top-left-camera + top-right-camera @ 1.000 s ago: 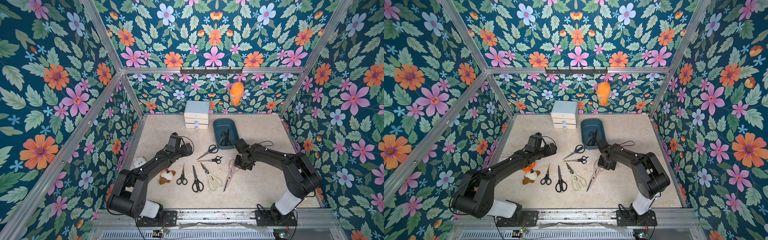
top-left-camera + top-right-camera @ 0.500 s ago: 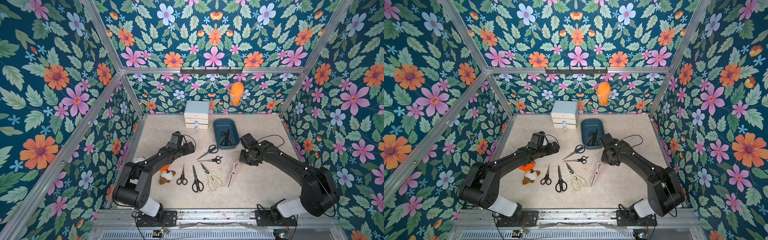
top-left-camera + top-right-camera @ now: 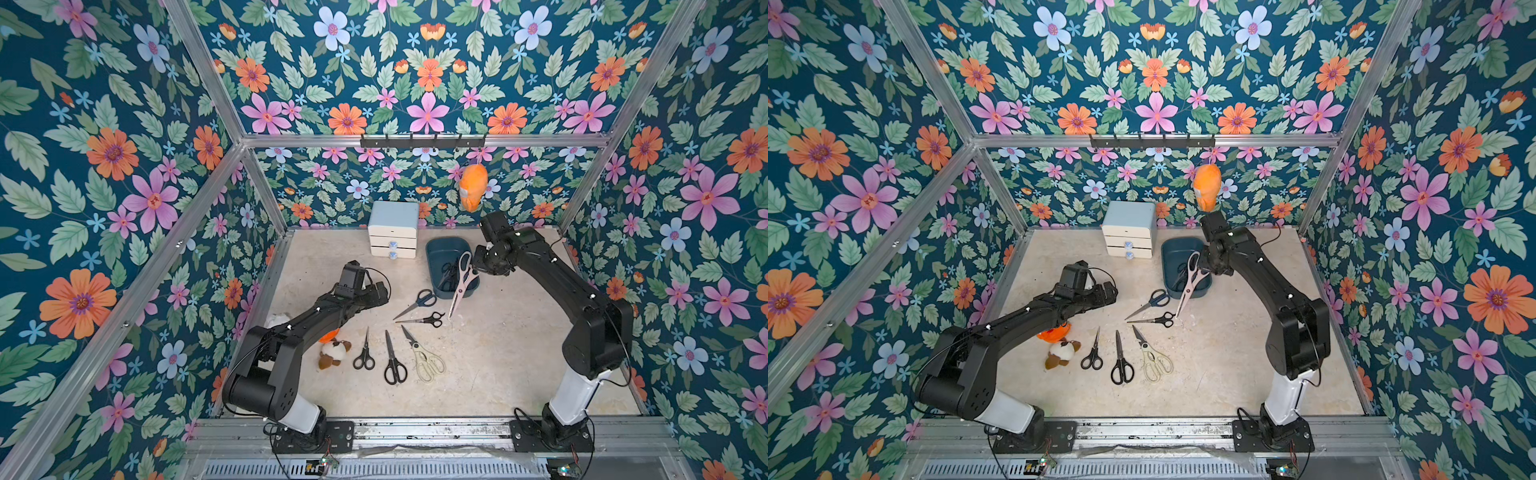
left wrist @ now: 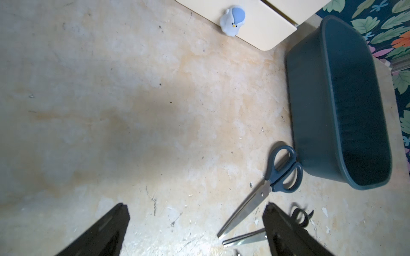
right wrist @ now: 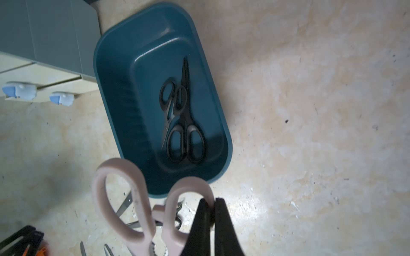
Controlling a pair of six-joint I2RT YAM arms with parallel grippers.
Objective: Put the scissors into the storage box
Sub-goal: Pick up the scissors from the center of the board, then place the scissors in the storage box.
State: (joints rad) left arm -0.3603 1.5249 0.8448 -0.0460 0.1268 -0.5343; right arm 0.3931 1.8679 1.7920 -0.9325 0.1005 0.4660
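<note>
Scissors are counted at eight pairs. One pinkish pair (image 5: 138, 199) is pinched by a handle loop between the tightly closed fingers of the right gripper (image 5: 214, 200). One storage box (image 5: 104, 88) is seen just past those fingertips, with two black pairs (image 5: 185, 124) inside. Five are seen on the table (image 3: 498, 353): three black pairs (image 3: 394, 361), one cream pair (image 3: 419, 352), and one dark-blue pair (image 4: 274, 180) just beside the wide-open, empty fingers of the left gripper (image 4: 195, 209).

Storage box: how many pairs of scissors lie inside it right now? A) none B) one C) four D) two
D: the right wrist view shows two black-handled pairs on the floor of the storage box; the pinkish shears hang from the right hand, not yet inside.
</note>
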